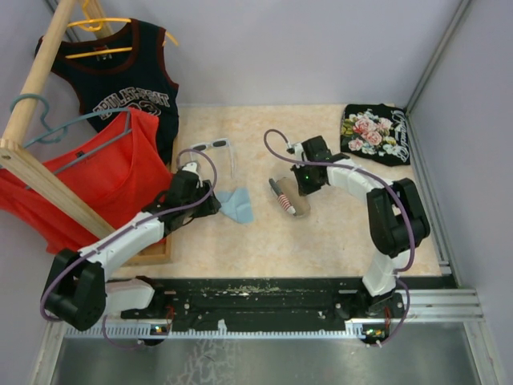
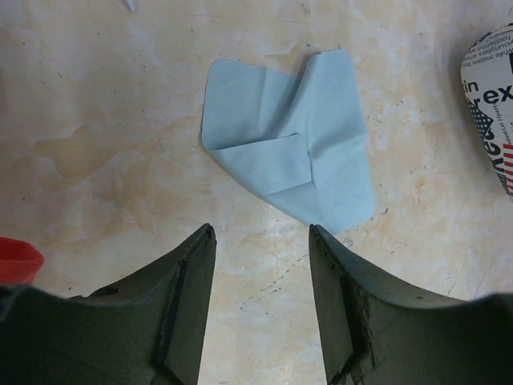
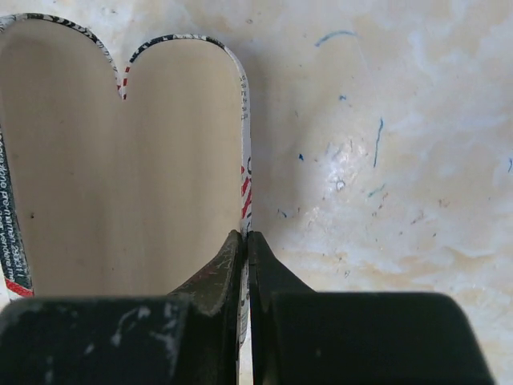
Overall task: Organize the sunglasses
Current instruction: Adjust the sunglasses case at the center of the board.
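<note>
Overhead, the white sunglasses (image 1: 215,147) lie near the counter's (image 1: 321,241) far edge, left of centre, apart from both arms. Nearer the middle, a light-blue cloth (image 1: 238,205) lies flat just beside the left pincer (image 1: 210,204). The right pincer (image 1: 299,183) sits at an open flag-print case (image 1: 288,198) mid-counter. A floral black garment (image 1: 374,134) fills the far right corner.

From the left wrist, the left pincer (image 2: 262,241) is spread, with only bare counter between its fingers and the creased cloth (image 2: 288,136) just beyond.

From the right wrist, the right pincer (image 3: 246,245) is pressed together, pinching the case's (image 3: 120,160) printed rim.
</note>
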Robot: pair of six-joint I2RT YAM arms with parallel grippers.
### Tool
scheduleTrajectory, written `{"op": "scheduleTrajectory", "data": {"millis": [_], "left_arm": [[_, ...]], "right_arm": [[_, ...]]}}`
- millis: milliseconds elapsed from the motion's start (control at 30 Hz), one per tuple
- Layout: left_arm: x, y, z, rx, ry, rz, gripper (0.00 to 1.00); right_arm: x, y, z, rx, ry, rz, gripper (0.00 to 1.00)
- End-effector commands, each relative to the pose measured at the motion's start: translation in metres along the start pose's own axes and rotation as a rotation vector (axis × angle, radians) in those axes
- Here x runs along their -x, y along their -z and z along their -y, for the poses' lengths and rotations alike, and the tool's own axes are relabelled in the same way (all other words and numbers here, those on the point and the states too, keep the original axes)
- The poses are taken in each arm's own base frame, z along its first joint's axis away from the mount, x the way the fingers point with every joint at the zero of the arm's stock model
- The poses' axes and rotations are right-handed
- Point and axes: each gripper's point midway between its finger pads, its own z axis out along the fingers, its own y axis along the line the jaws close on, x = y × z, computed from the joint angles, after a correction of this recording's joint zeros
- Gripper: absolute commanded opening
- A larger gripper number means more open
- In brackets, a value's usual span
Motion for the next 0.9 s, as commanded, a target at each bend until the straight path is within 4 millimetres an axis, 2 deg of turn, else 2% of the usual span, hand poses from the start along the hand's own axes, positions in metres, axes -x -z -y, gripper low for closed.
{"op": "scheduleTrajectory", "data": {"millis": [0, 167, 367, 700, 867], "left_arm": [[0.003, 0.005, 0.005, -0.036, -0.012, 0.011, 0.56], [0.003, 0.008, 0.004, -0.039, -0.014, 0.016, 0.56], [0.002, 0.01, 0.004, -0.048, -0.009, 0.019, 0.56], [0.004, 0.013, 0.008, -0.065, -0.014, 0.026, 0.57], [0.005, 0.017, 0.01, -0.077, -0.017, 0.029, 0.57]], "right_arm": [[0.032, 0.01, -0.012, 0.064, 0.19, 0.061, 0.01], [0.044, 0.015, -0.011, 0.048, 0.26, 0.091, 0.0], [0.038, 0.007, -0.016, 0.076, 0.284, 0.079, 0.0], [0.033, -0.015, -0.021, 0.061, -0.016, 0.104, 0.0], [0.029, -0.016, -0.027, 0.112, 0.13, 0.102, 0.0]]}}
